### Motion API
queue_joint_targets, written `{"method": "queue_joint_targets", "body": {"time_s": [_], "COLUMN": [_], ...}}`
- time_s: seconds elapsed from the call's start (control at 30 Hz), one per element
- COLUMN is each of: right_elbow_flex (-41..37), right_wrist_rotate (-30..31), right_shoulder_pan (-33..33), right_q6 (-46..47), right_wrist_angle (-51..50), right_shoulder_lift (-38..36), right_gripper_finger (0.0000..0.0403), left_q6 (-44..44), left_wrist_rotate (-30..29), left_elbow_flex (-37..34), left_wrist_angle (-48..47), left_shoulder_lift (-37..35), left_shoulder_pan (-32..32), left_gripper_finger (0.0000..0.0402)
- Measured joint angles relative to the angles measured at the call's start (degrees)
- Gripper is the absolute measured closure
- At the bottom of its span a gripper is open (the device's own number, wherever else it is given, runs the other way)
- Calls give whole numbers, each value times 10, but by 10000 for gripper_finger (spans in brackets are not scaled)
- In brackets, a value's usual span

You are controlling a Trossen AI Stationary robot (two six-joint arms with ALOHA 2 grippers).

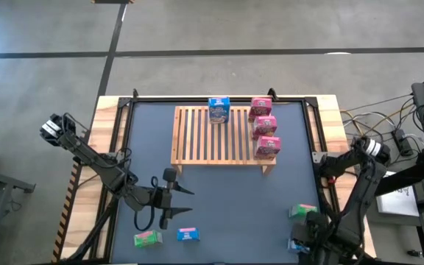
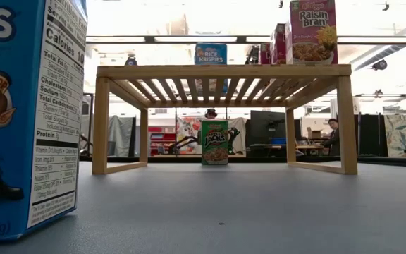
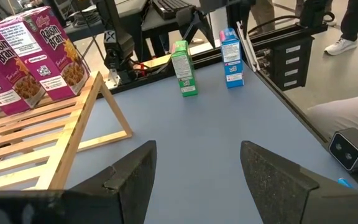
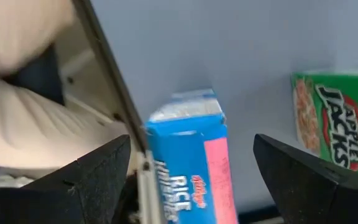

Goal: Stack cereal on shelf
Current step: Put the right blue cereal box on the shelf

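Note:
The wooden shelf [image 1: 223, 136] stands at the far middle of the table. On it stand a blue cereal box [image 1: 218, 110] and three pink boxes [image 1: 264, 126] along its right end. A green box [image 2: 215, 142] shows below the shelf in the low view. My left gripper [image 1: 179, 200] is open and empty, in front of the shelf's near left corner. My right gripper [image 4: 191, 155] is open at the near right, one finger on either side of an upright blue box [image 4: 188, 158] and apart from it. A green box [image 4: 337, 134] stands just beyond.
A green box [image 1: 147, 238] and a blue box [image 1: 188, 234] stand at the near left, below my left gripper. The blue one fills the low view's left side [image 2: 27, 113]. The table's raised right edge rail [image 4: 114, 93] runs close beside my right gripper.

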Motion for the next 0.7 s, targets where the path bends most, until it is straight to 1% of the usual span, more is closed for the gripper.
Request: {"method": "queue_joint_targets", "body": {"time_s": [0.17,0.3,0.37,0.47,0.7], "right_elbow_flex": [-1,-1,-1,-1,-1], "right_wrist_rotate": [-47,-67,-75,-75,-74], "right_shoulder_pan": [0,0,0,0,0], "right_q6": [-19,-20,-22,-24,-24], "right_wrist_angle": [-21,-35,-35,-35,-33], "right_shoulder_lift": [37,53,56,55,38], "right_gripper_finger": [74,79,89,119,207], "left_q6": [0,0,0,0,-1], "left_wrist_rotate": [0,0,0,0,0], "left_elbow_flex": [0,0,0,0,0], "left_wrist_angle": [0,0,0,1,1], "left_shoulder_lift": [0,0,0,0,0], "left_shoulder_pan": [2,5,7,8,9], "left_gripper_finger": [185,185,185,185,185]}}
